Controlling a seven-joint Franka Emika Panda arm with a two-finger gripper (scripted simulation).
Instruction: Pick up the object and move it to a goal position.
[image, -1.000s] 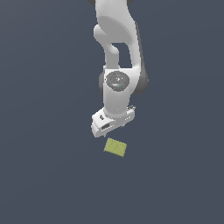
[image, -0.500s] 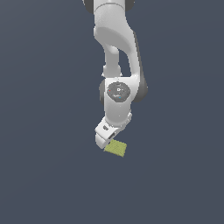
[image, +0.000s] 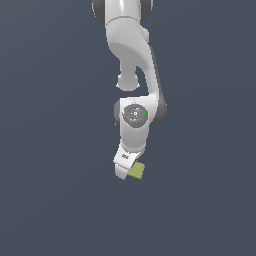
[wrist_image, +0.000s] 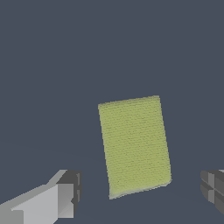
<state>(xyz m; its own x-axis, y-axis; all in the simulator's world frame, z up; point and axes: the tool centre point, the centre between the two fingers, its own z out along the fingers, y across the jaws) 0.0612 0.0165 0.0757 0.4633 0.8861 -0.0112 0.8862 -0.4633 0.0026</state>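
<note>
The object is a small flat yellow-green block with a fine striped texture (wrist_image: 134, 145). It lies on the dark grey floor. In the exterior view only part of it (image: 137, 171) shows beside the white hand. My gripper (wrist_image: 140, 194) is open, with one finger (wrist_image: 65, 194) on one side of the block and the other finger (wrist_image: 214, 188) on the other side. The fingers stand wide apart and do not touch the block. In the exterior view the gripper (image: 124, 172) hangs low over the block, and its fingertips are hidden there.
The white arm (image: 132, 60) reaches down from the top of the exterior view. The floor (image: 50, 190) is plain dark grey with nothing else on it in view.
The arm has lowered and shifted toward the block. The hand now covers part of the block in the exterior view. The block has not moved.
</note>
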